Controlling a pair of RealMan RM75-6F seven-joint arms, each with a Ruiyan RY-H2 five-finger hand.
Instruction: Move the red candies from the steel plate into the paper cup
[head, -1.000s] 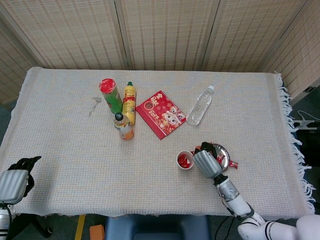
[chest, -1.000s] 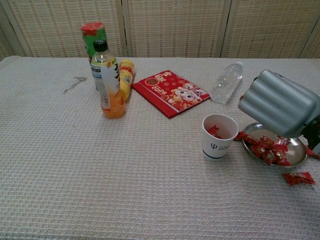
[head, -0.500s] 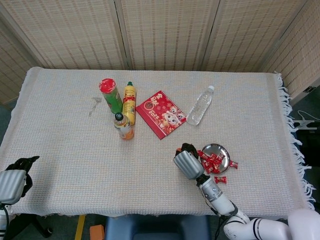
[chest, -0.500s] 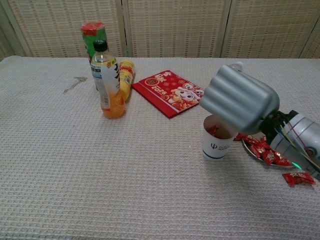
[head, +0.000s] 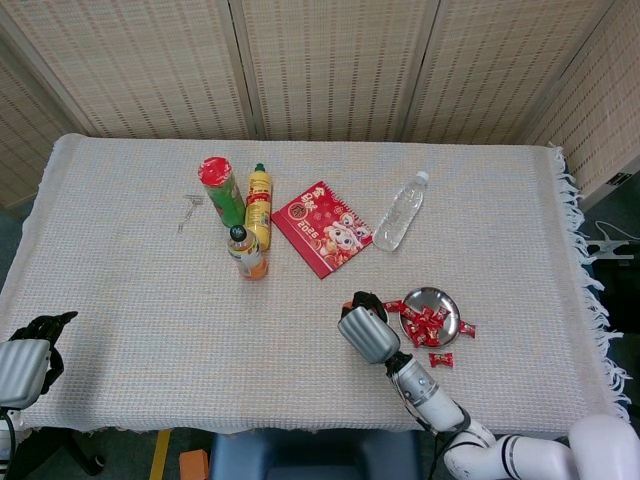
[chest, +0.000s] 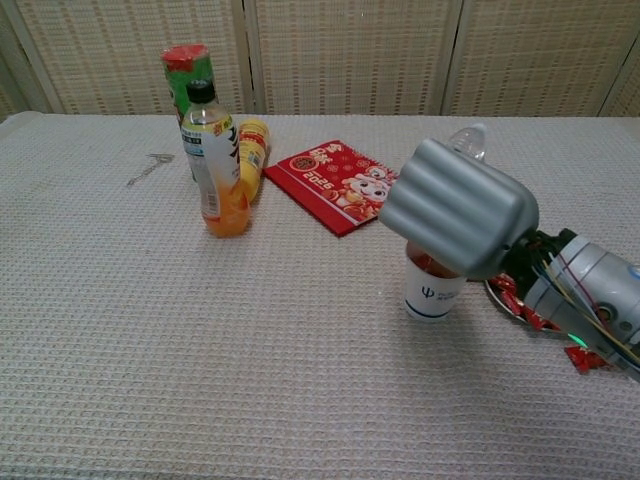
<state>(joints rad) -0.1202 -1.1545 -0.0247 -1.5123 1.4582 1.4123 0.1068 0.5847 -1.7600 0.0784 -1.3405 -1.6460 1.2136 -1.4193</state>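
The right hand (chest: 458, 207) hangs directly over the cup (chest: 433, 288), its grey back toward both cameras, so whether its fingers grip anything cannot be told. The cup carries a small dark logo on its side; red shows just inside its rim. Just right of the cup sits the plate (head: 441, 298) with red candies (head: 424, 321) heaped on it. A few candies lie on the cloth: one (head: 440, 359) in front of the plate, one at its right rim.

Behind the cup lies a red booklet (chest: 342, 183) printed "2026" with cartoon figures, and a clear bottle (head: 399, 211) on its side. Farther left stand an orange drink (chest: 215, 166), a yellow bottle (head: 259, 205) and a green can (head: 219, 189).

The left hand (head: 28, 359) rests off the table's near left corner, fingers curled, holding nothing. Wide bare cloth (head: 130, 290) lies between it and the cup.
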